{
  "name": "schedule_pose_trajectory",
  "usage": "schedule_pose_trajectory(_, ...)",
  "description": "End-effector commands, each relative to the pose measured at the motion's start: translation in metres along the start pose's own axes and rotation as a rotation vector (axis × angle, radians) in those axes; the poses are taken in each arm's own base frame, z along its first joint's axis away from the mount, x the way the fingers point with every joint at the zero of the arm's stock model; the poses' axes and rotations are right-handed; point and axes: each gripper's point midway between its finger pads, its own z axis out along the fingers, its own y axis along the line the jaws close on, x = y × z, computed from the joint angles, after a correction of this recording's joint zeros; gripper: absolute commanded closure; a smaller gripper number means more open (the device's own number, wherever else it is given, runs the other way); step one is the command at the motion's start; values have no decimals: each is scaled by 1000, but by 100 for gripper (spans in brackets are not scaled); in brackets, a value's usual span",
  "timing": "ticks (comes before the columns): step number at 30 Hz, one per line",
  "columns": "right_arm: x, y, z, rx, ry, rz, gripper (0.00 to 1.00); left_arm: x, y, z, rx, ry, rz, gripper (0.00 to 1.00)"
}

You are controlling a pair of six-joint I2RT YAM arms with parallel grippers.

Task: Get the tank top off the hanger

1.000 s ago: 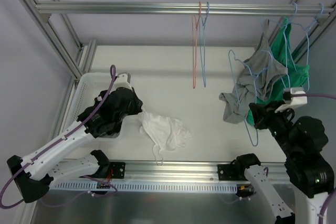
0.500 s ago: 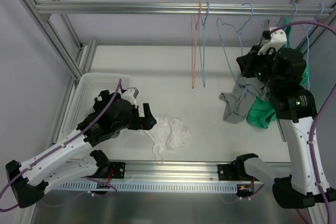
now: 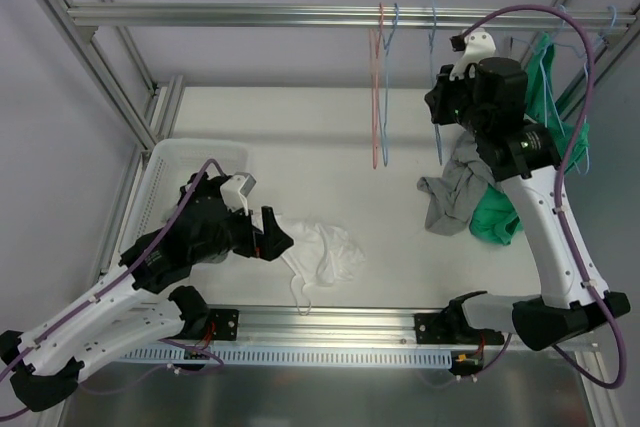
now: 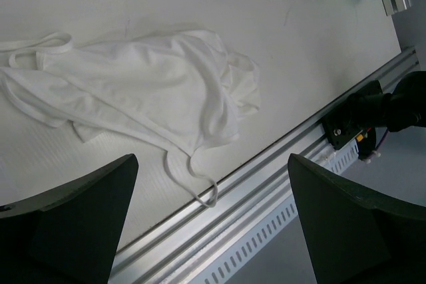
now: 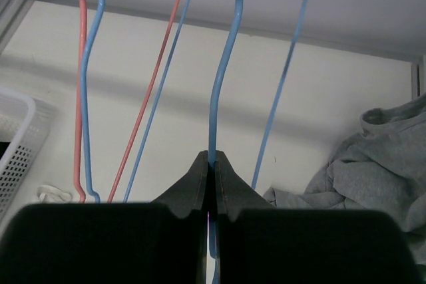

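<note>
The blue hanger, bare, is grasped in the right gripper's jaws. The grey top lies on the worktop, right. The left gripper's jaws are released above a white top.

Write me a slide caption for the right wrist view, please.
Right gripper shut on a blue hanger, grey garment beyond.

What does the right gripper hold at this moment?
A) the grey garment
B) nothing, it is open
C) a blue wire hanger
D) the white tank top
C: in the right wrist view the right gripper is shut on the thin wire of the blue hanger, and the grey garment lies apart from it.
</note>
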Motion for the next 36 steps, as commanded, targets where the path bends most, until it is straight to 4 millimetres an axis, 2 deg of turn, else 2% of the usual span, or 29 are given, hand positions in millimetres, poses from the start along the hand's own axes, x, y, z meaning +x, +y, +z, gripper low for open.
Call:
schedule_pose_trajectory(1,-3,-11,9,103,-22,-36,100,2,-4,-3,17,17,32,1)
schedule_pose_trajectory(5,9,2,19,89,8,-64,100,5,-4,2,10,41,33,1)
schedule_pose_trajectory(9,8,15,22,61,1,-41,100,3,-7,4,3,40,42,1)
schedule_pose_trajectory(14,10,40,21,-27,0,-35,100,3,-21,5,31,45,60,1)
schedule_pose_trajectory(17,11,44,21,-36,3,-10,98,10,-35,13,51,79,112,1)
schedule_pose_trajectory(18,10,43,17,-32,-4,5,91,14,-37,19,41,93,130,1)
schedule_pose_trajectory(19,9,42,13,-27,-10,12,64,13,-41,21,38,95,141,1)
schedule_pose_trajectory(21,15,38,7,-14,-10,22,50,22,-41,33,4,135,157,1)
schedule_pose_trajectory(22,10,33,-7,0,-41,34,34,24,-40,37,-15,141,155,1)
schedule_pose_trajectory(23,11,29,-12,11,-48,36,26,29,-35,44,-46,161,158,2)
schedule_pose_trajectory(24,19,26,-16,17,-39,33,25,29,-31,49,-80,151,146,1)
schedule_pose_trajectory(25,15,25,-32,2,-71,29,24,32,-27,53,-103,153,143,1)
schedule_pose_trajectory(26,15,23,-40,0,-83,22,23,36,-23,60,-129,167,148,1)
schedule_pose_trajectory(27,25,20,-45,5,-73,15,13,38,-21,64,-149,163,161,1)
schedule_pose_trajectory(28,21,15,-65,5,-120,16,8,38,-22,70,-150,160,160,1)
schedule_pose_trajectory(30,28,6,-84,31,-136,21,1,49,-21,84,-163,195,178,1)
schedule_pose_trajectory(31,40,3,-88,36,-124,20,1,48,-24,90,-165,190,180,1)
schedule_pose_trajectory(32,45,1,-110,25,-145,28,1,56,-19,100,-203,213,187,1)
schedule_pose_trajectory(34,65,8,-123,-37,-117,30,1,57,-11,111,-272,202,207,1)
schedule_pose_trajectory(35,77,11,-131,-60,-93,51,0,66,0,121,-334,222,211,1)
schedule_pose_trajectory(36,81,19,-151,-128,-124,61,1,69,6,126,-368,225,214,1)
